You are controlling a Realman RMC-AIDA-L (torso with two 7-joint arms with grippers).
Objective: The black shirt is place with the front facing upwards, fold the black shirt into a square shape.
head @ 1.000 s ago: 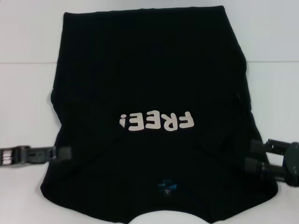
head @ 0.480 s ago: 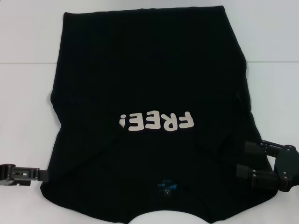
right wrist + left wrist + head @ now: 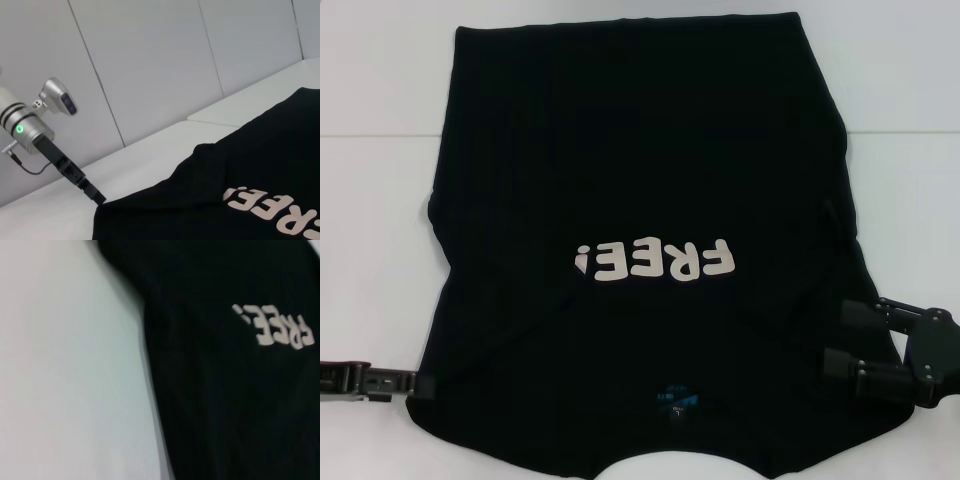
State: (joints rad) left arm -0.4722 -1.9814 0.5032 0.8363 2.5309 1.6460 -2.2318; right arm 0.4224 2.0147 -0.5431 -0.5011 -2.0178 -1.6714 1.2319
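Our black shirt (image 3: 640, 200) lies flat on the white table (image 3: 370, 200), front side up, with the collar end near us. Our left gripper (image 3: 415, 383) touches the near left corner of the shirt, and we cannot tell if it is pinching. Our right gripper (image 3: 848, 343) sits at the near right edge with its two fingers (image 3: 865, 368) spread apart over the cloth.
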